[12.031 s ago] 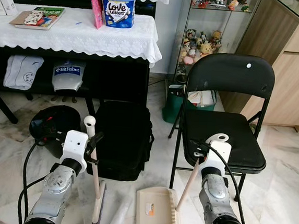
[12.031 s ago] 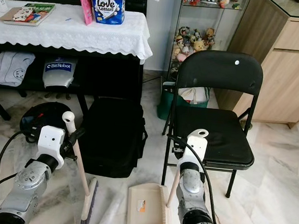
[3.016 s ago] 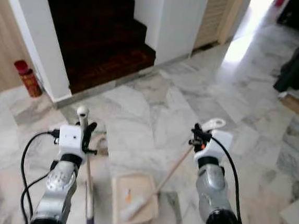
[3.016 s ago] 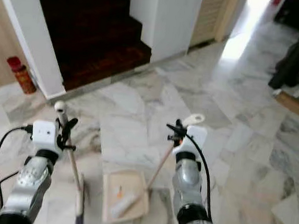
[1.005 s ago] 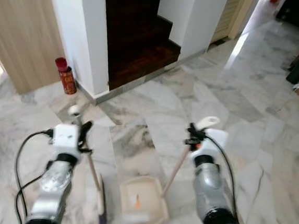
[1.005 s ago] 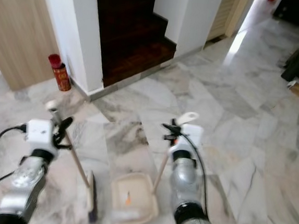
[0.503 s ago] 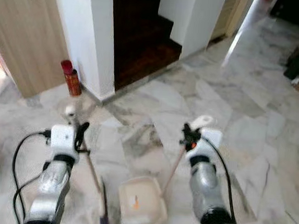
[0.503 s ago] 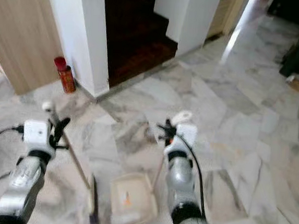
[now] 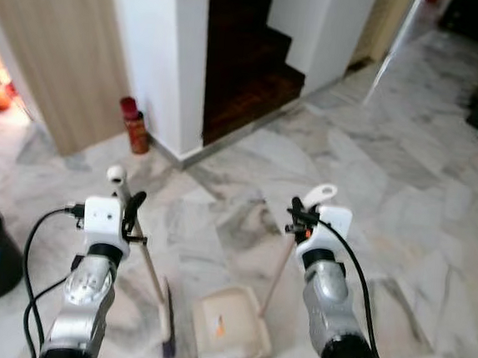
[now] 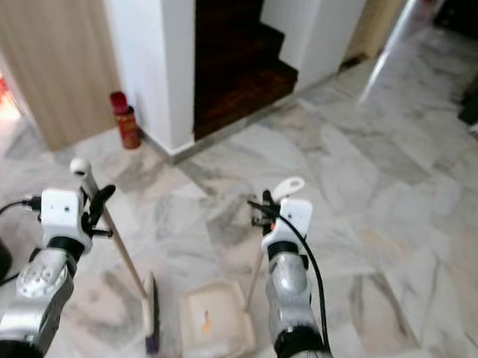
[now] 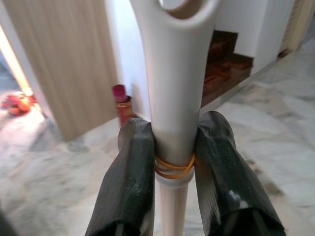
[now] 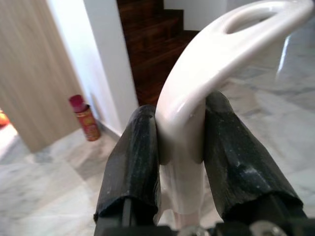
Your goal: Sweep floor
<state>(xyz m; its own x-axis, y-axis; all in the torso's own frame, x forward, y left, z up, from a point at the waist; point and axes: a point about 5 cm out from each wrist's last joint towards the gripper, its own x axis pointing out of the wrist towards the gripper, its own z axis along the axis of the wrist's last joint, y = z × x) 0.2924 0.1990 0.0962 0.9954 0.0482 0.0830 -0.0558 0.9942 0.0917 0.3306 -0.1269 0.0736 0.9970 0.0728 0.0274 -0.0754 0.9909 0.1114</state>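
Broom [image 9: 155, 293] clamped in left gripper [image 11: 172, 162].

The left gripper [image 11: 173, 162] is clamped on the broom handle [image 11: 172, 88], a smooth white shaft running up between its two black fingers [image 11: 132, 182]; each finger presses against a side of the handle; an orange rubber band [image 11: 173, 168] circles the shaft just where the fingers meet it; at the top the handle opens into a hanging loop, cut off by the frame edge. Behind it stands a light wooden panel [image 11: 64, 64] beside a white wall [image 11: 123, 49]; a red can [image 11: 121, 101] sits on the marble floor [image 11: 275, 137] at the wall's foot; dark wooden stairs [image 11: 227, 61] rise past the handle; something orange, blurred, lies on the floor beyond the panel.
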